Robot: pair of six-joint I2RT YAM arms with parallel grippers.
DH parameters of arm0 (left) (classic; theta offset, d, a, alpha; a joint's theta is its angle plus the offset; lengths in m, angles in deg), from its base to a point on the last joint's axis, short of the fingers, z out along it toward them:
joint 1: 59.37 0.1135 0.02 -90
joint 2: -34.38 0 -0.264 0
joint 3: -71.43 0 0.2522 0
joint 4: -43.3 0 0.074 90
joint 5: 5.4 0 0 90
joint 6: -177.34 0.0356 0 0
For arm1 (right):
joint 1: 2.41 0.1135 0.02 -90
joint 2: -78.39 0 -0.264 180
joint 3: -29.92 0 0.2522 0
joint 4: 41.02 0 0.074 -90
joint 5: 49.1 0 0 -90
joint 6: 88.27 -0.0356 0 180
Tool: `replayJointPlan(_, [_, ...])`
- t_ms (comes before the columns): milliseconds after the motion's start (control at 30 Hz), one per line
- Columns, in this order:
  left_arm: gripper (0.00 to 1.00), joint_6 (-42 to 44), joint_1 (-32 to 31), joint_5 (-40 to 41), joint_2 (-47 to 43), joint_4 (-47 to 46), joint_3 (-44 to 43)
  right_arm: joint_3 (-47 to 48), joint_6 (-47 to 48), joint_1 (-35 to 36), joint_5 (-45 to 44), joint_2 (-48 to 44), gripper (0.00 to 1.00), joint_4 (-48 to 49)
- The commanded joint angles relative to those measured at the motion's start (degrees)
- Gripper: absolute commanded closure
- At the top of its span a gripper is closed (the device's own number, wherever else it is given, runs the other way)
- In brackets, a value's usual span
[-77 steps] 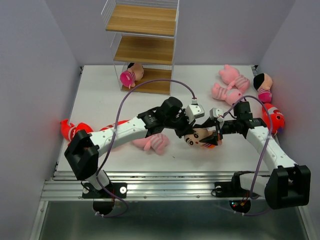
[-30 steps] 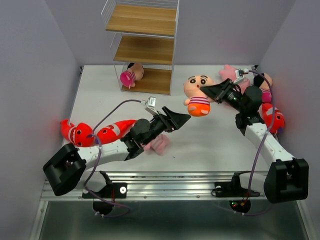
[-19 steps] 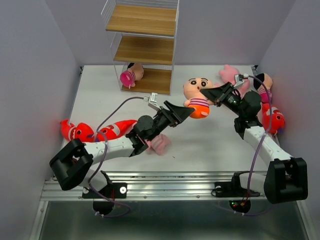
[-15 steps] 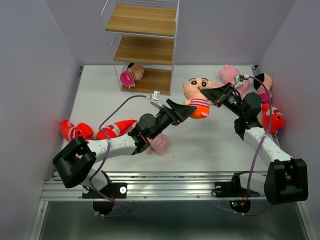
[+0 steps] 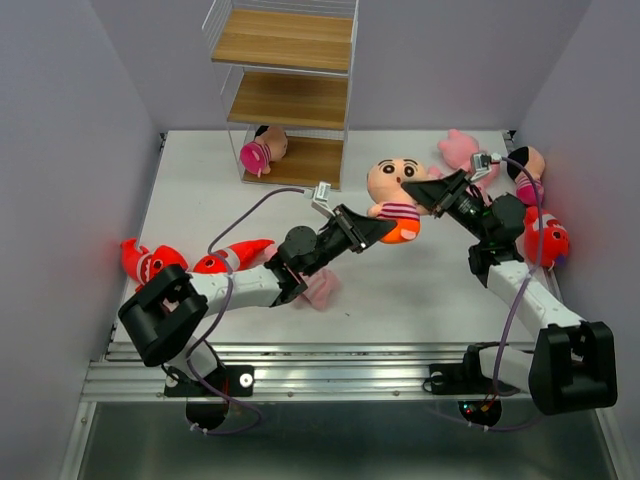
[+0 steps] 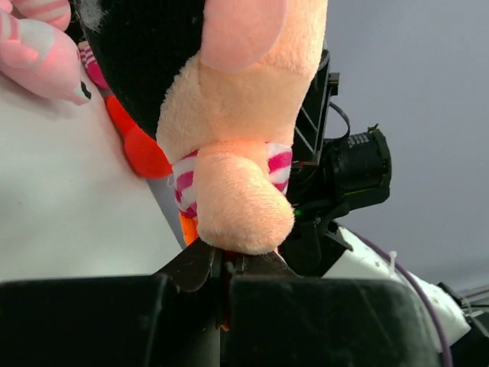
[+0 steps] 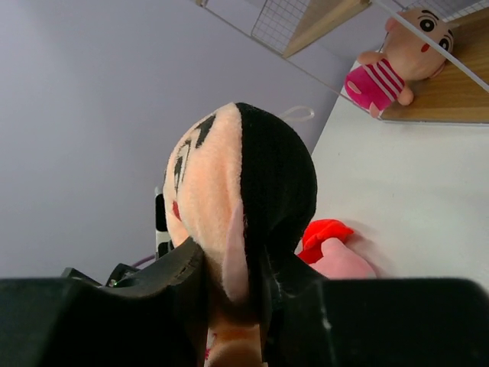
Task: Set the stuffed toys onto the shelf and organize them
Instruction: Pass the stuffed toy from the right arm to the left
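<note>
A round-faced dark-haired doll (image 5: 393,192) in a striped top and orange shorts hangs in the air over the middle of the table. My right gripper (image 5: 416,190) is shut on its head (image 7: 229,191). My left gripper (image 5: 383,229) is shut on its orange bottom, with a sliver of orange cloth between the jaws in the left wrist view (image 6: 224,267). The shelf (image 5: 290,40) stands at the back. A second doll (image 5: 262,150) lies on its lowest board and also shows in the right wrist view (image 7: 390,69).
Two red sharks (image 5: 150,262) (image 5: 235,255) lie at the left beside my left arm. A pink animal (image 5: 320,288) lies under that arm. Another pink animal (image 5: 460,148), a doll (image 5: 527,172) and a red shark (image 5: 547,240) lie at the right by the wall.
My right gripper lifted the doll off the table and has since lowered it slightly. My left gripper, open a second ago, reached up and shut on the doll's bottom.
</note>
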Motion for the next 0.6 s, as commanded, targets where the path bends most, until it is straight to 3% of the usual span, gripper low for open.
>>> replayJointPlan(0, [1.00, 5.0, 0.1, -5.0, -1.5, -1.8, -2.1, -0.5, 7.1, 0.4, 4.4, -2.2, 0.59, 6.9])
replayJointPlan(33, [1.00, 6.4, 0.1, -5.3, -2.1, -0.4, -2.1, -0.5, 7.2, 0.4, 6.2, -2.2, 0.47, 6.9])
replayJointPlan(67, [1.00, 8.0, 0.1, -5.5, -3.6, 3.2, -2.2, 0.4, 12.3, 0.4, 8.3, -2.7, 0.18, 6.6])
replayJointPlan(133, [1.00, 14.5, 0.2, -5.4, -5.7, 8.4, -2.6, 2.6, 21.8, -0.2, 14.9, -3.8, 0.00, 4.1])
replayJointPlan(200, [1.00, 19.8, 0.1, -5.0, -9.3, 17.2, -3.0, 4.3, 28.5, -0.2, 18.0, -4.7, 0.00, -2.6])
replayJointPlan(367, [1.00, 32.2, 0.7, -4.0, -16.3, 35.1, -3.5, 5.6, 41.0, -0.9, 27.1, -6.1, 0.00, -7.4])
replayJointPlan(433, [1.00, 34.4, 0.7, -3.5, -17.3, 39.4, -4.2, 8.5, 46.3, -0.9, 27.9, -6.8, 0.00, -17.2])
replayJointPlan(467, [1.00, 36.1, 0.8, -3.1, -17.7, 43.6, -4.6, 11.7, 53.4, -0.9, 27.7, -6.8, 0.00, -26.1])
replayJointPlan(500, [1.00, 36.8, 0.8, -2.6, -18.0, 45.0, -5.0, 12.9, 59.7, -0.9, 27.1, -6.8, 0.00, -30.1])
replayJointPlan(567, [1.00, 38.1, 0.7, -2.6, -18.6, 47.6, -4.9, 14.7, 62.8, -0.9, 26.9, -6.8, 0.00, -34.9])
